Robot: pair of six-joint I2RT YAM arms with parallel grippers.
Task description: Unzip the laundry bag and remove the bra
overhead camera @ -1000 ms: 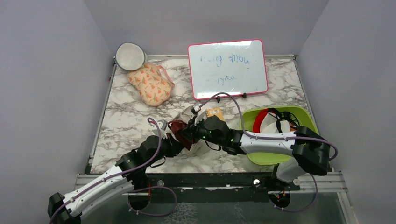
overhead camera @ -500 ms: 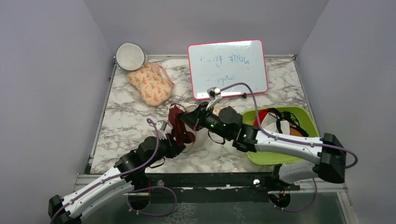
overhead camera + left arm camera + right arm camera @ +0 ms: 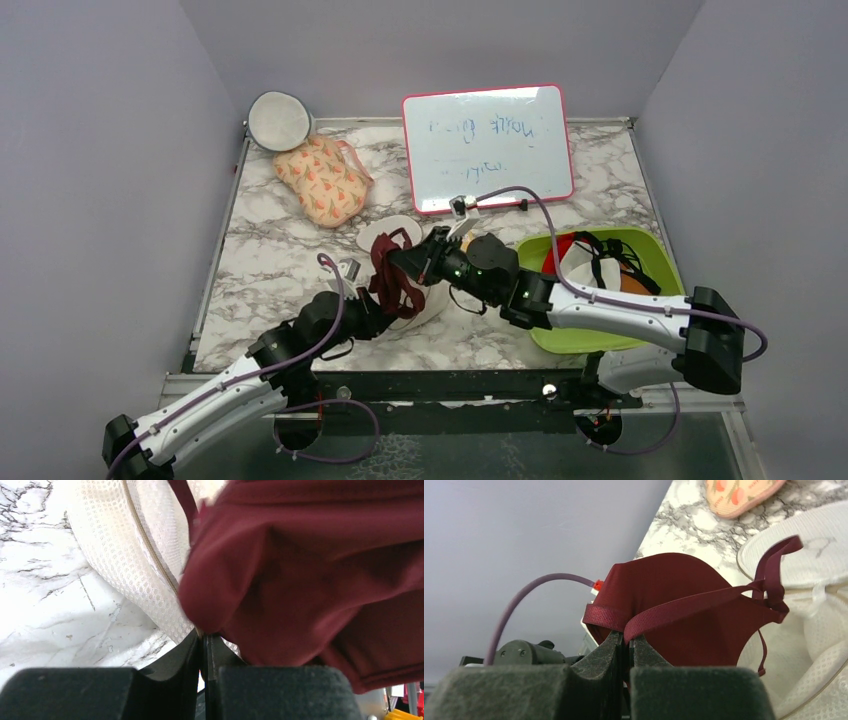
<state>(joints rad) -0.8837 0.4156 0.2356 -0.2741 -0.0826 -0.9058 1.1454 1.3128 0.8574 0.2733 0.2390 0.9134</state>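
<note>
Where the left gripper point(image 3: 204, 644) pinches fully closed on its zippered rim, the laundry bag point(image 3: 142, 560) lies near the front middle of the marble table point(image 3: 265, 270). It is a cream-white pouch of honeycomb mesh, soft and rumpled, with its mouth gaping and one round flap folded back. Above it hangs the dark maroon bra point(image 3: 674, 590), fully clear of the mesh, its band clamped in the tightly closed right gripper point(image 3: 626, 642).

The white mesh laundry bag point(image 3: 400, 228) lies unzipped, mouth gaping, on the marble desk point(image 3: 280, 250). The dark red bra point(image 3: 390, 280) hangs above it, straps trailing.
</note>
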